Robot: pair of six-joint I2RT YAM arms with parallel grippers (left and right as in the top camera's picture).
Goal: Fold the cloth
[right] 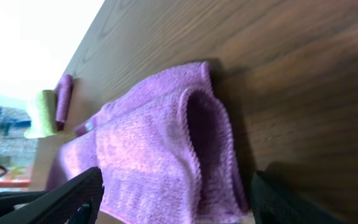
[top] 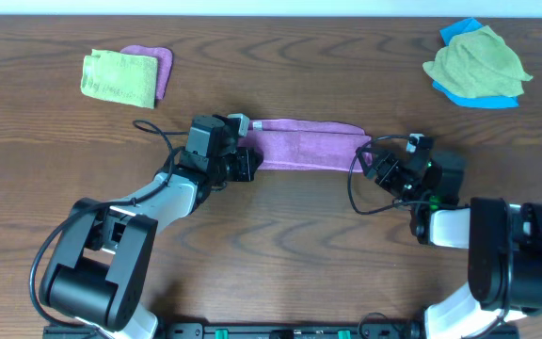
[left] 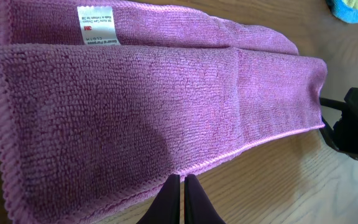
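The purple cloth (top: 304, 143) lies in the middle of the wooden table (top: 280, 245). It is folded into a long, narrow strip running left to right, with one arm at each short end. By my reading, the lengthwise fold is done and the ends are being approached so the strip can be folded across.

My left claw (left: 182, 196) sits at the strip's left end. Its two dark fingers are pressed almost together and the tips meet the cloth's near edge. I cannot tell whether any fabric is caught between them. The white label (left: 95, 25) shows on the lower layer near the far corner, so the top layer stops short of that edge.

My right claw (right: 178, 193) is spread wide, one finger on either side of the strip's rolled, looped right end, holding nothing. That stance suits closing on the doubled layers.

In the overhead view both claws are largely masked by the wrist housings and cables. The right wrist view is washed out at its upper left.

Well away, a folded green cloth (top: 119, 77) rests at the far left and a crumpled green one (top: 478, 61) at the far right.
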